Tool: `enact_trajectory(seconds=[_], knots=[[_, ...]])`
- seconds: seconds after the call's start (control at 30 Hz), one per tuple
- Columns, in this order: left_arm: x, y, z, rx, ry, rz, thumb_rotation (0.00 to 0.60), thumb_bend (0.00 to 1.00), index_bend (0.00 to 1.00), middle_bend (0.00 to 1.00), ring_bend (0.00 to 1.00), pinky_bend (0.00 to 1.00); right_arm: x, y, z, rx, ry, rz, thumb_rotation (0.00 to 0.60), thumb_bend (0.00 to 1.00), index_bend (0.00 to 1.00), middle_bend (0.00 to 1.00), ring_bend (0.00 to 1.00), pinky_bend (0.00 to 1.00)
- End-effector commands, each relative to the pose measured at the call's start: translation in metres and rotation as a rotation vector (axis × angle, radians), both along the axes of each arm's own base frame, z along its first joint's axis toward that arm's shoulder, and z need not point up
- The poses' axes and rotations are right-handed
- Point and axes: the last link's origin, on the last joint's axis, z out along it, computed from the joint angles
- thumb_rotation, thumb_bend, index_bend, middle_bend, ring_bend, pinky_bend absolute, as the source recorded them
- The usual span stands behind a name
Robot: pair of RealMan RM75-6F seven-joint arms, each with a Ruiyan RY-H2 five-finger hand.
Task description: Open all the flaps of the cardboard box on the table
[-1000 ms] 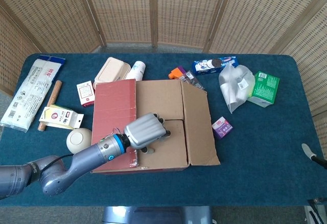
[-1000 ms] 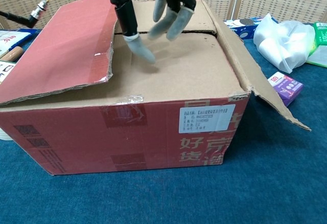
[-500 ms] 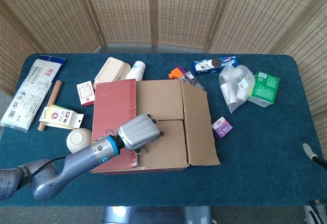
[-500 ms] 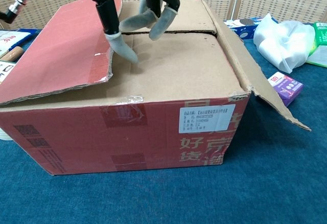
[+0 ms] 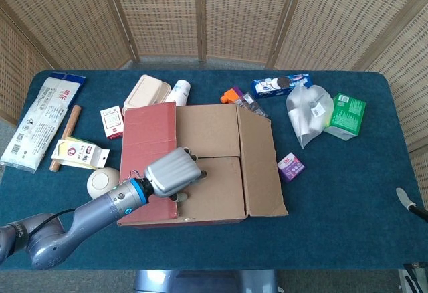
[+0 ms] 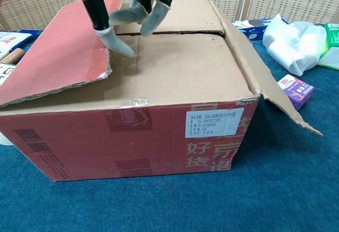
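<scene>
The cardboard box (image 5: 221,186) (image 6: 175,83) stands mid-table. Its red left flap (image 5: 148,139) (image 6: 63,52) is folded inward over the top, slightly raised. The right flap (image 5: 261,159) (image 6: 254,68) hangs open over the right side. The two inner flaps lie flat and closed, meeting at a seam across the top. My left hand (image 5: 168,171) (image 6: 124,15) hovers over the box top at the red flap's inner edge, fingers spread and pointing down, holding nothing. Its thumb is against that edge. Only a pale tip (image 5: 401,196) at the right edge may be my right hand.
Left of the box lie a white ball (image 5: 101,181), a small carton (image 5: 79,152), a wooden stick (image 5: 65,136) and a noodle packet (image 5: 41,119). Behind it are a beige lunch box (image 5: 147,92) and white bottle (image 5: 178,92). To the right are a plastic bag (image 5: 307,112), green box (image 5: 348,114) and purple box (image 5: 291,166).
My left hand has drawn back to the left across the box top. The red left flap has swung a little outward with it.
</scene>
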Motion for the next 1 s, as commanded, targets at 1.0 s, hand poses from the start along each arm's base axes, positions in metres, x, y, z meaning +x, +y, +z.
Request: enact_trajectory(seconds=[1.0], knots=[[-0.095, -0.029, 0.142, 0.348, -0.039, 0.159, 0.600, 0.00, 0.56, 0.83, 0.49, 0.37, 0.004, 0.002, -0.002, 0.016, -0.022, 0.014, 0.600, 0.18, 0.00, 0.00, 0.00, 0.02]])
